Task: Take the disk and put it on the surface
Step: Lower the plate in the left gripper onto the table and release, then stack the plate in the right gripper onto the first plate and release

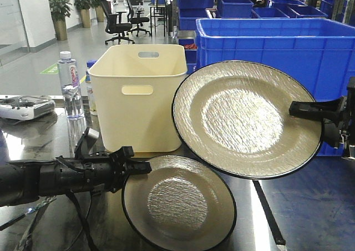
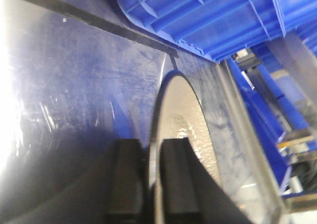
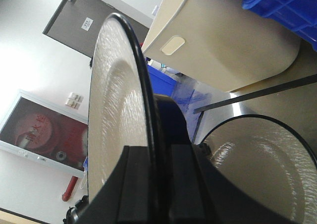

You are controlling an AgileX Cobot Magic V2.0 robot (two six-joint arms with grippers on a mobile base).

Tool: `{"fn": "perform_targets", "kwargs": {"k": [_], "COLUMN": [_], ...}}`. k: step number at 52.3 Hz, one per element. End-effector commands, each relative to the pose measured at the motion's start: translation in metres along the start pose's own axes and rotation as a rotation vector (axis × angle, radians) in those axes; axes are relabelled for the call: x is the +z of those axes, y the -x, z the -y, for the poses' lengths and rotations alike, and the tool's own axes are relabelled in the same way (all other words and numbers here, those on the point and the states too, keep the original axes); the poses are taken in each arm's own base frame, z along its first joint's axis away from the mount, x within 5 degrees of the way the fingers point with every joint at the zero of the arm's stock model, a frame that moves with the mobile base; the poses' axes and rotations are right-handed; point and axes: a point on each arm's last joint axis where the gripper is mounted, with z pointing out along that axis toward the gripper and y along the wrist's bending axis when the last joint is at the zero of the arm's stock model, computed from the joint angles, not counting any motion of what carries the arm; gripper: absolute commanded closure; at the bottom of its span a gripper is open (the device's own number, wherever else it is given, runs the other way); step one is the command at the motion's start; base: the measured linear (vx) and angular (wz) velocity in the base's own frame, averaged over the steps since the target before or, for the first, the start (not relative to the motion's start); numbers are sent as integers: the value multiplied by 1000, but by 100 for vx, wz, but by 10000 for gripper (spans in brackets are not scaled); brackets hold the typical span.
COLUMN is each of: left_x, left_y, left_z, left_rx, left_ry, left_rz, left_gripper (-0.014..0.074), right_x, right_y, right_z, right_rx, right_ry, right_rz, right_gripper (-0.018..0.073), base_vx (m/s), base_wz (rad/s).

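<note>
While the raised disk (image 1: 247, 118) hangs tilted, its rim clenched in the right gripper (image 1: 293, 109) and its face stretching away from the fingertips, level it before you lower it to the surface (image 1: 310, 206) beneath. The left gripper (image 1: 138, 167) likewise clamps the rim of the second disk (image 1: 180, 204), held low ahead of it. Keep the two rims apart, and clear of the cream bin (image 1: 138, 95) beyond.

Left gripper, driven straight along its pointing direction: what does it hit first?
The left gripper, shut on the lower plate, points across the tabletop toward the blue crate. Likely the crate, plate rim first; depth unclear.
</note>
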Motion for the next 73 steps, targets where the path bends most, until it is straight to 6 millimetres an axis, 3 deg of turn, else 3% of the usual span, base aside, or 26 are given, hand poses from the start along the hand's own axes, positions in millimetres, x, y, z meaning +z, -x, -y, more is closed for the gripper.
{"fn": "perform_targets", "kwargs": {"k": [1,12,20,25,29,34,44,50,58,65,73], "left_x": [-12,-20,-45,-66,-90,-120,-176,-196,-208,-212,-211], "left_y": [15,21,39,50,57,61,59,53,45,42,40], "left_z": [38,40,28,31,42,67,117,137,148,151,149], "left_rx": [91,341,483,532,574,639,794,834,875,868,865], "left_ry": [-137,-72,100,138,126,96,139,205,266,286,293], "left_rz": [74,122,168,194,218,258,344,386,372,357,326], "left_gripper": [153,-36,-45,-26,18,150,609,605,601,599,598], "right_x": [-7,-7,-7,-6,-4,7,60,99,134,144,143], "right_y": [8,7,6,6,6,3,-17,-38,-61,-68,-71], "right_z": [-34,-30,-28,-26,-22,-14,7,22,41,50,51], "right_rx": [-19,-44,-69,-90,-99,-98,-72,-54,-36,-93,-167], "right_ry": [140,88,64,38,8,-32,-115,-180,-256,-262,-238], "right_rz": [81,73,67,69,68,49,-12,-46,-69,-101,-146], "right_gripper": [568,568,568,568,568,568,568,568,561,503,317], "base_vx": [0,0,0,0,0,0,0,0,0,0,0], "base_wz": [0,0,0,0,0,0,0,0,0,0,0]}}
